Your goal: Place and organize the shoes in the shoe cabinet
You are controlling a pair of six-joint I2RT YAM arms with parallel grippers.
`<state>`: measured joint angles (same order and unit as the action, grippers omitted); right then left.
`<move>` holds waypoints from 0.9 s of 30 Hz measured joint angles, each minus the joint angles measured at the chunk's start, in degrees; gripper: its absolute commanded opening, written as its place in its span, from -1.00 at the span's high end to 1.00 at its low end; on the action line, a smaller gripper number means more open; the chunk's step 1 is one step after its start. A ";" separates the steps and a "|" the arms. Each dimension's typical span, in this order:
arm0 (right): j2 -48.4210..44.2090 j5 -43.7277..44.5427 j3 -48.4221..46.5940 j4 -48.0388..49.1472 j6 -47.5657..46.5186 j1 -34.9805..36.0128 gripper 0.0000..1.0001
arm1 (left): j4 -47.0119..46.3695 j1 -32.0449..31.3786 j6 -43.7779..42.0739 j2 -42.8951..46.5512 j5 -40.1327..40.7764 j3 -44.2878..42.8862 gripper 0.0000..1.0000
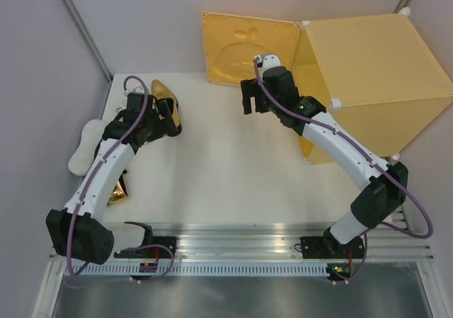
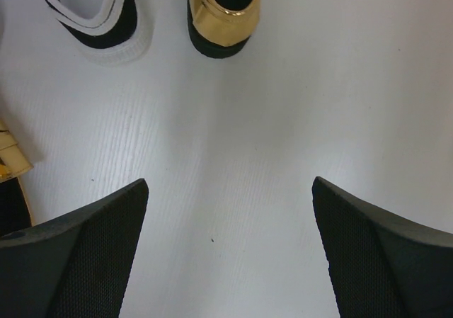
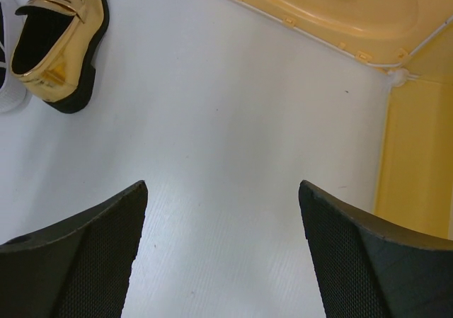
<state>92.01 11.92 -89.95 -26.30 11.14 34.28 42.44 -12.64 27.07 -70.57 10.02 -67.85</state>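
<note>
One gold shoe [image 1: 164, 95] stands at the far left of the table, right by my left gripper [image 1: 167, 122]. In the left wrist view its heel [image 2: 223, 13] lies beyond my open, empty left gripper [image 2: 230, 251], next to a white shoe with a grey inside [image 2: 99, 20]. A second white shoe [image 1: 88, 144] lies at the left edge. A second gold shoe [image 1: 119, 189] shows under my left arm. The yellow-orange shoe cabinet [image 1: 375, 70] stands at the far right with its door [image 1: 248, 49] swung open. My right gripper [image 1: 249, 104] is open and empty in front of the door [image 3: 333, 6]. It [image 3: 223, 254] hovers over bare table.
The right wrist view shows the gold shoe [image 3: 60, 42] at top left and the cabinet wall [image 3: 417, 155] at right. Grey walls close in the table on the left, back and right. A metal rail [image 1: 233, 243] runs along the near edge.
</note>
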 measured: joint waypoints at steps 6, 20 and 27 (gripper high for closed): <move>-6.12 -2.34 7.23 0.57 0.87 0.00 -0.83 | -2.93 8.55 0.46 -7.93 -0.13 -2.49 -0.99; -12.09 -9.31 17.68 2.56 2.40 0.00 -0.82 | -7.30 24.61 -0.92 -22.97 6.10 -12.55 -0.97; -13.09 -13.18 20.44 4.17 2.64 0.00 -0.82 | -7.98 28.26 -2.82 -26.25 7.76 -13.25 -0.99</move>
<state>78.91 -1.26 -69.52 -22.13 13.78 34.28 34.46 15.62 24.25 -96.82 17.78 -81.10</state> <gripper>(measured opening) 0.908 0.991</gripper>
